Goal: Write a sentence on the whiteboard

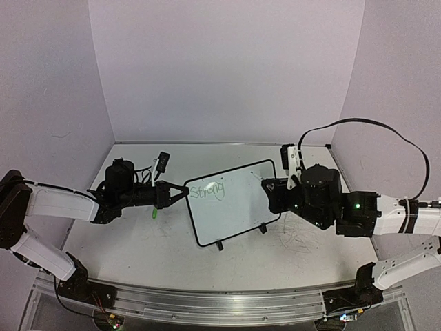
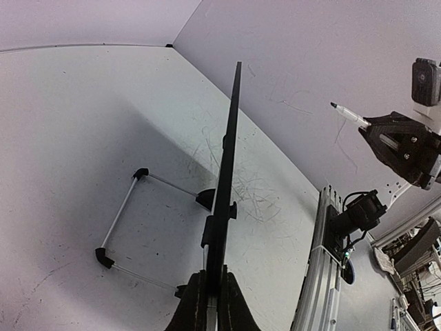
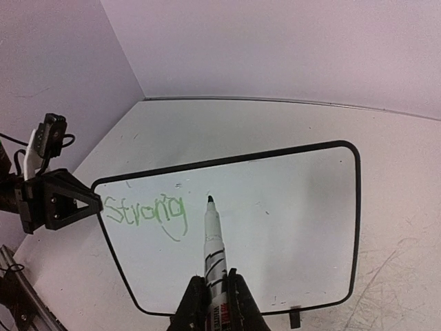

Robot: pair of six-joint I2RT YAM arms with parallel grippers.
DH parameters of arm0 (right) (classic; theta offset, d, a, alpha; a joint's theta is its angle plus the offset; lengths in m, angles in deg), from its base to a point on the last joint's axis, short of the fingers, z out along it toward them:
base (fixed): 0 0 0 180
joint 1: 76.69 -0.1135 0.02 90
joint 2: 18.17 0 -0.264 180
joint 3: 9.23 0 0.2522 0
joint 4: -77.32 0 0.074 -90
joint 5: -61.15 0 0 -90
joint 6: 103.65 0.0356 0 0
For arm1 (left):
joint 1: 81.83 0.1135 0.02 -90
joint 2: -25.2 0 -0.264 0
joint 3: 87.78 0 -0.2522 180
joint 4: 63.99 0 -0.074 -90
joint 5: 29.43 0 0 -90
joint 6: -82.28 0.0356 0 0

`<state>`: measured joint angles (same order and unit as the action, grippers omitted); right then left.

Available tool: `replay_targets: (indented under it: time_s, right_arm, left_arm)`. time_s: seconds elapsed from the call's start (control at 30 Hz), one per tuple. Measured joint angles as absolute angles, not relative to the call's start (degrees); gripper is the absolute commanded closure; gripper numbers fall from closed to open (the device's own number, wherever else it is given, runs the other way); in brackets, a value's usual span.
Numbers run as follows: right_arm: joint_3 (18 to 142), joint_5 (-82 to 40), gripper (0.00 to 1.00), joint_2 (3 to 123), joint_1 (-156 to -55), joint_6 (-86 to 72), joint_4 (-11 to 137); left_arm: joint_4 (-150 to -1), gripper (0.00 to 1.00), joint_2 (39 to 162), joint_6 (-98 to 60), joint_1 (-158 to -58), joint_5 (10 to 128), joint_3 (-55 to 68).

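The whiteboard (image 1: 231, 203) stands tilted at the table's middle, black-framed, on two small black feet. One green word, "Strong" (image 1: 208, 189), is written at its upper left; it also shows in the right wrist view (image 3: 145, 212). My left gripper (image 1: 176, 194) is shut on the board's left edge; in the left wrist view the board (image 2: 226, 172) shows edge-on between the fingers. My right gripper (image 1: 270, 186) is shut on a white marker (image 3: 213, 245). The marker's dark tip points at the board (image 3: 289, 221), just right of the word, a little off the surface.
A green cap (image 1: 154, 214) lies on the table under my left arm. Grey scribble marks (image 1: 296, 238) cover the table right of the board. A wire stand (image 2: 124, 214) shows behind the board. The aluminium rail (image 1: 207, 300) runs along the near edge.
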<state>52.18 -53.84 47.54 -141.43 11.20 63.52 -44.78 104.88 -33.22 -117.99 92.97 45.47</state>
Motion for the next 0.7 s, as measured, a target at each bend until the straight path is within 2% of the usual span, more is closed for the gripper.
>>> replay_targets:
  time_s: [0.43, 0.7]
  right_arm:
    - [51.6, -53.9, 1.0, 49.3, -141.0, 7.8, 62.6]
    - [51.6, -53.6, 1.0, 49.9, -141.0, 6.7, 62.6]
  left_arm:
    - [-45.2, 0.88, 104.9, -33.2, -118.0, 92.1, 45.5]
    - [-45.3, 0.87, 105.1, -33.2, -118.0, 91.9, 44.5]
